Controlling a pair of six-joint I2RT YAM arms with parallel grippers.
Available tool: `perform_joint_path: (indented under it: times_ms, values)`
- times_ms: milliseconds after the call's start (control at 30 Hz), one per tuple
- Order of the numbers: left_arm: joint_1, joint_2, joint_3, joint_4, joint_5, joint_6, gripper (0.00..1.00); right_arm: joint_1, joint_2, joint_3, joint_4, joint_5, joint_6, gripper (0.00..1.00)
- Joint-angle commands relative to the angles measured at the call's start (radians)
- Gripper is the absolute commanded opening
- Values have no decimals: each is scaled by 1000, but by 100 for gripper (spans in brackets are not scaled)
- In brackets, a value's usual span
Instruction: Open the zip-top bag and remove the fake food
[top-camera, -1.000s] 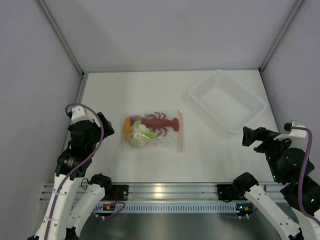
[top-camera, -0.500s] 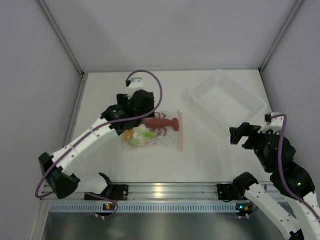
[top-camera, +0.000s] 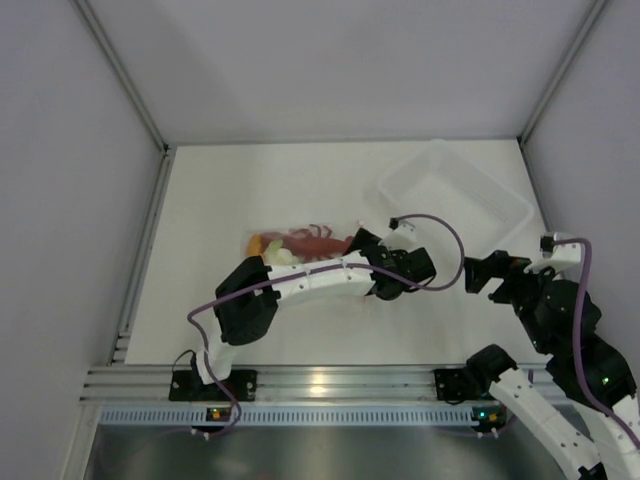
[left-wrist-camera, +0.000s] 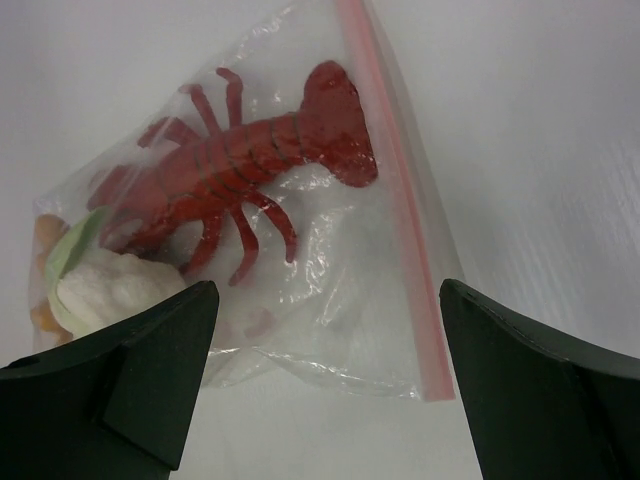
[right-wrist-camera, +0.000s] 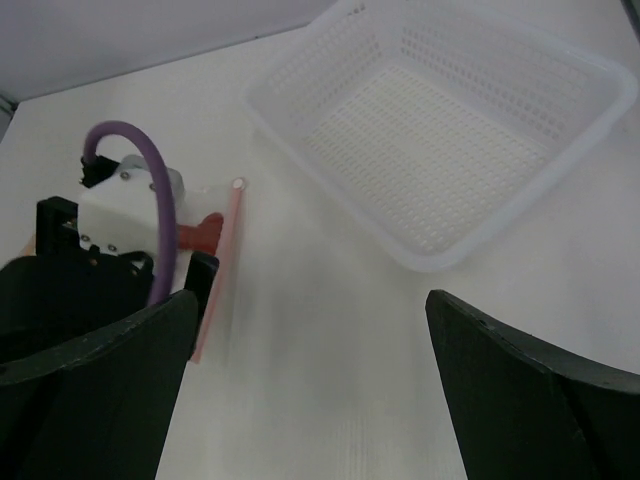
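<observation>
Left jaws wide open, empty, at the pink zip strip (left-wrist-camera: 400, 220) of the zip-top bag (left-wrist-camera: 330, 300). Bag lies flat mid-bench (top-camera: 220, 200), red lobster (left-wrist-camera: 250, 165) and leafy piece (left-wrist-camera: 110, 285) inside. Right jaws wide open, empty, near right. Clear basket (top-camera: 455, 200) far right.

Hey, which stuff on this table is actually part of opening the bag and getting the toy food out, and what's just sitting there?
Part of the job:
- zip-top bag
- red lobster, inside the bag
- white-and-green leafy piece, inside the bag
- orange piece, inside the bag

Just lying about:
- white perforated basket, apart from the bag, nothing in it
</observation>
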Motion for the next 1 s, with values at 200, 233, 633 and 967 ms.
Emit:
perform_joint_path:
  times_ms: [200,233,633,967]
  values:
    - [-25,91,-3,-57,-48,-86,97,-11,-12,23,1,-17,5,99]
    - [-28,103,-3,-56,-44,-93,97,-13,-12,23,-1,-18,3,99]
    - [-39,227,3,-54,-46,-113,91,-13,-8,26,2,-28,-6,99]
    - [-19,208,-51,-53,-73,-134,28,-11,-12,27,4,-25,-9,99]
